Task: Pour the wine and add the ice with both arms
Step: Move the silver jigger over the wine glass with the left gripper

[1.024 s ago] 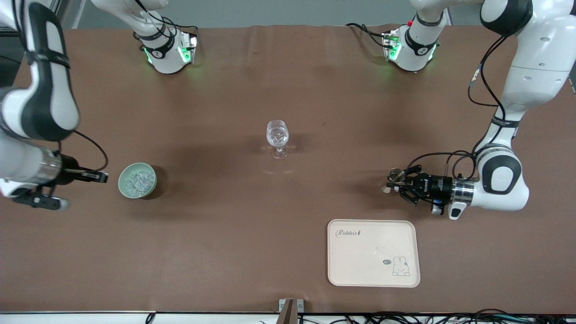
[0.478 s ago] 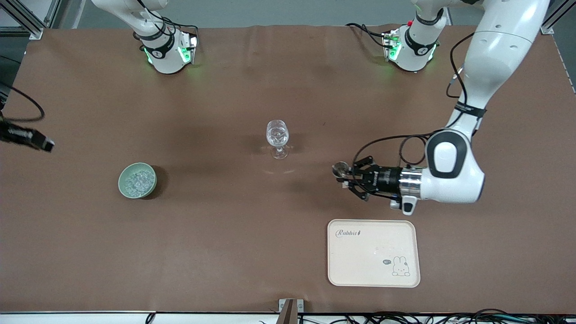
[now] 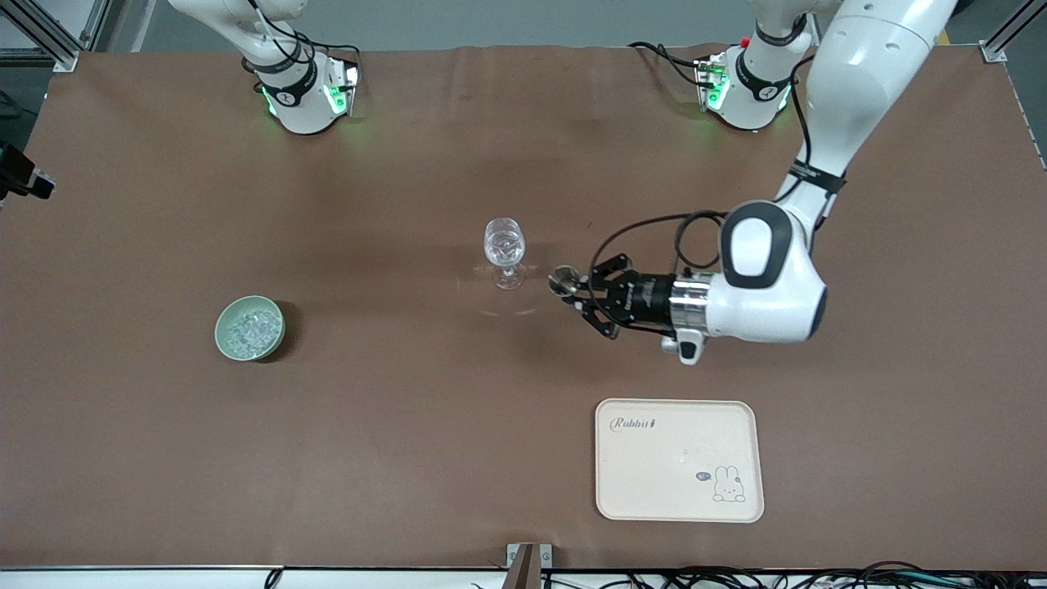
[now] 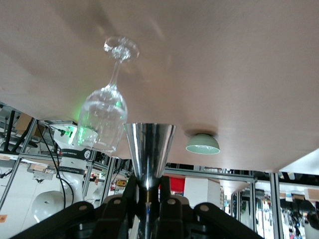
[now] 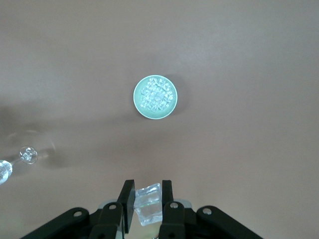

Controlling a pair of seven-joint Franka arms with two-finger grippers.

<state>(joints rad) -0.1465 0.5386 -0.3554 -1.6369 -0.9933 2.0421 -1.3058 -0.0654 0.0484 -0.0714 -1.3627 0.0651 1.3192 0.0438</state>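
Note:
A clear wine glass (image 3: 505,245) stands upright mid-table; it also shows in the left wrist view (image 4: 102,119). My left gripper (image 3: 575,290) is shut on a small metal cone-shaped cup (image 3: 563,281), held level just beside the glass; the cup (image 4: 149,147) sits between the fingers (image 4: 148,191). A pale green bowl (image 3: 221,327) of ice (image 3: 249,330) sits toward the right arm's end. My right gripper (image 5: 148,191) is shut on one ice cube (image 5: 148,205), high over the table beside the bowl (image 5: 137,97). Only a dark piece of the right hand (image 3: 23,175) shows in the front view.
A cream tray (image 3: 679,460) with a rabbit print lies nearer the front camera than the left gripper. Both arm bases (image 3: 307,94) (image 3: 748,90) stand along the table's farthest edge. The wine glass foot (image 5: 27,155) shows in the right wrist view.
The left gripper has carried the metal cup across the table to just beside the wine glass. The right arm has risen from beside the bowl, almost out of the front view.

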